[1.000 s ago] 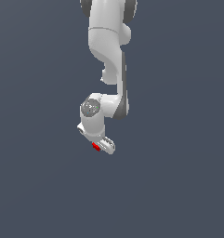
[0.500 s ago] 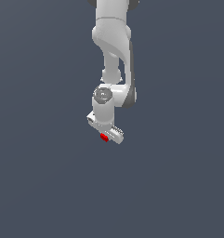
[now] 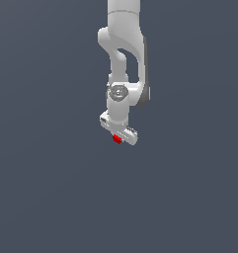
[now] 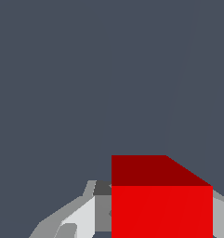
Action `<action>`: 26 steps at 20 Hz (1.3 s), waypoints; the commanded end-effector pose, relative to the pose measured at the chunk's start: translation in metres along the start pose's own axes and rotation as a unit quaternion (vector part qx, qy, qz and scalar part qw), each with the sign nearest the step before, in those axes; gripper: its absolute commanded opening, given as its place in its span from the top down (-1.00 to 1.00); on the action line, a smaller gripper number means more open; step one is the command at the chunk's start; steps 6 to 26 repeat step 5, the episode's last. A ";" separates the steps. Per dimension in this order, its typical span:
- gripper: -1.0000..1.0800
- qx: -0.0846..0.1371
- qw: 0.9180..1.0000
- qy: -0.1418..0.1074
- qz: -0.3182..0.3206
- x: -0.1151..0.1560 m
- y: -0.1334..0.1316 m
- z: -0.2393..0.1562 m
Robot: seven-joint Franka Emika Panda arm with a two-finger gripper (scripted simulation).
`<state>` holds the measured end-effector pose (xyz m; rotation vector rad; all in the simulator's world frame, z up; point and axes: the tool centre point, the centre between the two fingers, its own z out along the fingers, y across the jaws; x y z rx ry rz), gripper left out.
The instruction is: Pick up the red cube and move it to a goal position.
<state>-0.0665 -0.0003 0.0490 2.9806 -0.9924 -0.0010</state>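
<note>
1 white arm [image 3: 124,64] reaches down from the top of the exterior view. Gripper [image 3: 118,138] clamped on the red cube [image 3: 117,140], fingers [image 4: 81,218] pressed against its sides in the wrist view. Cube sits at the arm's lower end, against plain grey-blue background.

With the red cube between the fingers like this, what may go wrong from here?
1. The red cube is tiny against the gripper, so the hold looks slim; a quick swing may let it slip out.
2. In the wrist view the cube fills the space between the fingers and hides their tips, so a slow slip may be hard to notice.
3. No goal marker shows in either view, so the release place cannot be checked here.
</note>
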 end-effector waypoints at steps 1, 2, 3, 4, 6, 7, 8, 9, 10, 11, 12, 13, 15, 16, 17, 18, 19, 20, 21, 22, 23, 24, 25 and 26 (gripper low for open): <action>1.00 0.000 1.000 0.000 0.000 -0.005 0.000 -0.002; 1.00 0.000 1.000 0.000 0.000 -0.007 -0.001 -0.002; 1.00 0.000 1.000 0.000 0.000 -0.007 -0.001 -0.002; 1.00 0.000 1.000 0.000 0.000 -0.007 -0.001 -0.002; 1.00 0.000 1.000 0.000 0.000 -0.007 -0.001 -0.002; 1.00 0.000 1.000 0.000 0.000 -0.007 -0.001 -0.002; 1.00 0.000 1.000 0.000 0.000 -0.007 -0.001 -0.002; 1.00 0.000 1.000 0.000 0.000 -0.007 -0.001 -0.002; 1.00 0.000 1.000 0.000 0.000 -0.007 -0.001 -0.002; 1.00 0.000 1.000 0.000 0.000 -0.007 -0.001 -0.002; 1.00 0.000 1.000 0.000 0.000 -0.007 -0.001 -0.002; 1.00 0.000 1.000 0.000 0.000 -0.007 -0.001 -0.002; 1.00 0.000 1.000 0.000 0.000 -0.007 -0.001 -0.002; 1.00 0.000 1.000 0.000 0.000 -0.007 -0.001 -0.002; 1.00 0.000 1.000 0.000 0.000 -0.007 -0.001 -0.002; 1.00 0.000 1.000 0.000 0.000 -0.007 -0.001 -0.002; 1.00 0.000 1.000 0.000 0.000 -0.007 -0.001 -0.002; 1.00 0.000 1.000 0.000 0.000 -0.007 -0.001 -0.002; 1.00 0.000 1.000 0.000 0.000 -0.007 -0.001 -0.002; 1.00 0.000 1.000 0.000 0.000 -0.007 -0.001 -0.002; 1.00 0.000 1.000 0.000 0.000 -0.007 -0.001 -0.002; 1.00 0.000 1.000 0.000 0.000 -0.007 -0.001 -0.002; 1.00 0.000 1.000 0.000 0.000 -0.007 -0.001 -0.002; 1.00 0.000 1.000 0.000 0.000 -0.007 -0.001 -0.002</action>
